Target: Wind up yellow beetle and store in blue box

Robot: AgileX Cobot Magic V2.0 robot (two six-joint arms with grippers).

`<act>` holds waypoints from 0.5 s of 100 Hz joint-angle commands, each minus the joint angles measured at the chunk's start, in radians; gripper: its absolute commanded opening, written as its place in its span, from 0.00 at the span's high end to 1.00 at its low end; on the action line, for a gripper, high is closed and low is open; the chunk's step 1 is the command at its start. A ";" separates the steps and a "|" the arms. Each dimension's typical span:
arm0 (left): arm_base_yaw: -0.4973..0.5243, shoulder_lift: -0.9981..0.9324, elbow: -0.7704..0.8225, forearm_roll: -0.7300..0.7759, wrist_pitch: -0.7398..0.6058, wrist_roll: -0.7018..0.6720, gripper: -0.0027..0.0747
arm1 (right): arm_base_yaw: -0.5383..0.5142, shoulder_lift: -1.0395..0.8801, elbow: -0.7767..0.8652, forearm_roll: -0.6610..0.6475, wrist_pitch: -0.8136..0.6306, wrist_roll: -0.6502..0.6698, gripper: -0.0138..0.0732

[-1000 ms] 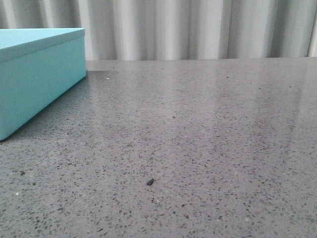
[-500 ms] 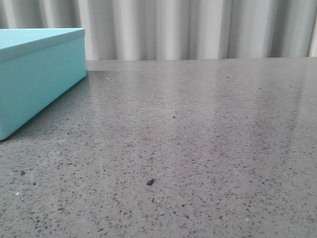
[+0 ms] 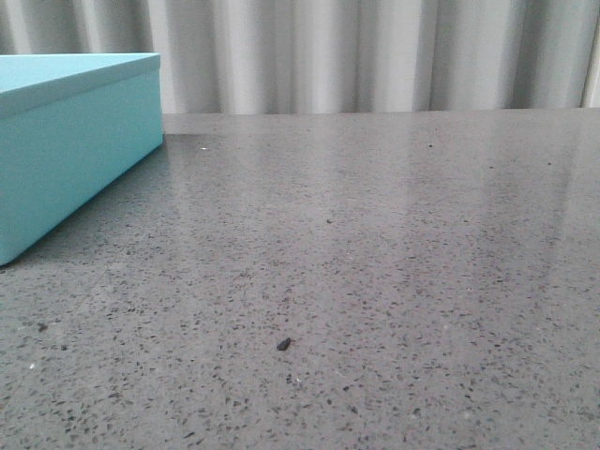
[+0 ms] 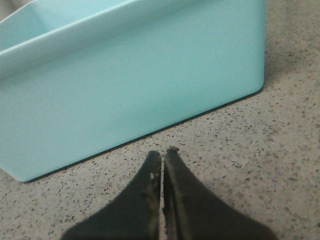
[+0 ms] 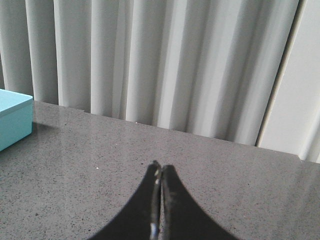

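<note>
The blue box [image 3: 66,141], light turquoise and open at the top, stands at the far left of the grey speckled table. It fills most of the left wrist view [image 4: 125,85], and its corner shows in the right wrist view [image 5: 12,122]. My left gripper [image 4: 161,152] is shut and empty, just above the table a short way in front of the box's side. My right gripper [image 5: 161,167] is shut and empty over bare table, facing the curtain. Neither gripper shows in the front view. The yellow beetle is out of view in every frame.
A small dark speck [image 3: 283,344] lies on the table near the front middle. A pale pleated curtain [image 3: 375,56] hangs behind the table's far edge.
</note>
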 commanded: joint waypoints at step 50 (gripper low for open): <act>-0.006 -0.023 0.027 -0.009 -0.030 -0.002 0.99 | 0.004 0.018 -0.006 -0.086 0.056 -0.010 0.90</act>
